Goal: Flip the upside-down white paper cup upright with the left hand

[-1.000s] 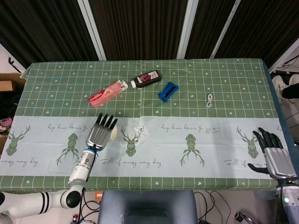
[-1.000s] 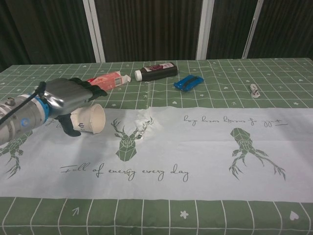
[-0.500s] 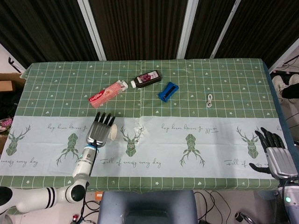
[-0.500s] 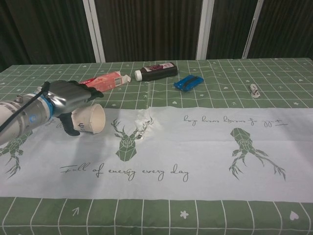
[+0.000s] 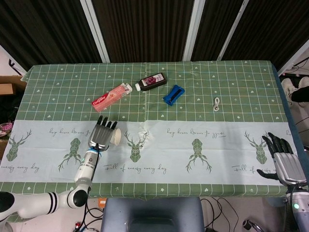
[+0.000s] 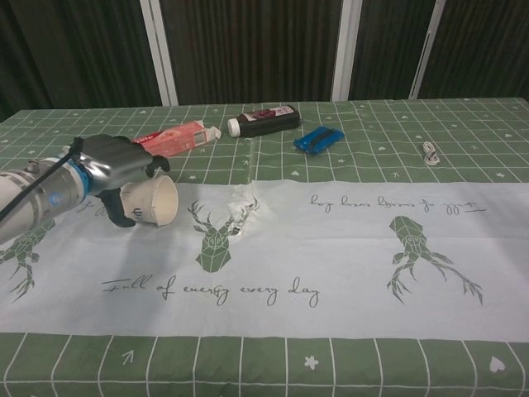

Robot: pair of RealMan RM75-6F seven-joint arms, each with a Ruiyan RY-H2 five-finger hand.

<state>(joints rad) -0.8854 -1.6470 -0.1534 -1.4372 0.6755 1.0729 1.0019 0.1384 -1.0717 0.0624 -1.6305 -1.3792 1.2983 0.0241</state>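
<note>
Left hand point(image 6: 111, 161) fingers wrap over the white paper cup point(image 6: 151, 201), thumb under it; cup lying on its side, mouth toward table centre, inside looks empty. In the head view the hand hides most of the cup. Right hand point(image 5: 285, 162) at the table's right edge, fingers apart, holding nothing, wrist cut off. Toothpaste box point(image 5: 112, 96), dark bottle point(image 5: 150, 81), blue object point(image 5: 174, 94) lie beyond.

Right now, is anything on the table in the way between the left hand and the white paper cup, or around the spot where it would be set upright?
Nothing visible is. The left hand is still closing around the white paper cup, which lies sideways with its mouth facing right. The tablecloth beside it is bare; the toothpaste box lies farther back.
</note>
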